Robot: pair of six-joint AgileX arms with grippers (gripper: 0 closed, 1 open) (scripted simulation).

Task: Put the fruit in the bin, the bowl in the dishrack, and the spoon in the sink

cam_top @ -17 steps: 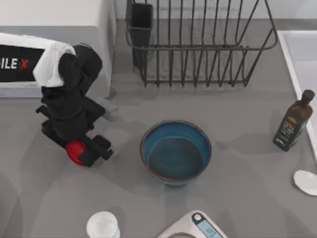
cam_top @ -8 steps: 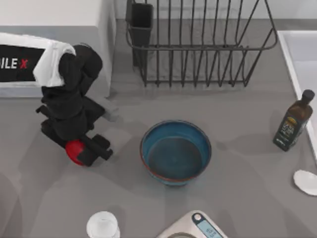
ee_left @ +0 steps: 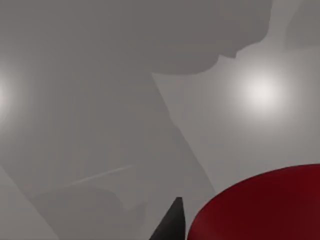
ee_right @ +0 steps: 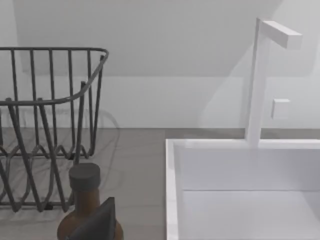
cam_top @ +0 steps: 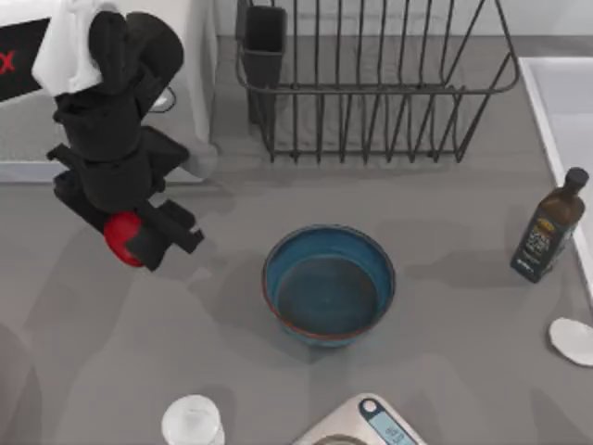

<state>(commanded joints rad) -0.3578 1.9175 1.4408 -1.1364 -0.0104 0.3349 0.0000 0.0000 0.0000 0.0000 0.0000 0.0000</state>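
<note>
Clearly the fruit step was in hand: the left gripper (cam_top: 139, 243) hung above the table's left part, its fingers closed on the fruit (cam_top: 119, 237), which showed red at the edge of the left wrist view (ee_left: 260, 207). The bowl (cam_top: 329, 285) sat to the gripper's right, the dishrack (cam_top: 375, 88) beyond it, further from the gripper. No bin was in sight, so the next move likely called for carrying the fruit off toward one, grip kept firm.
</note>
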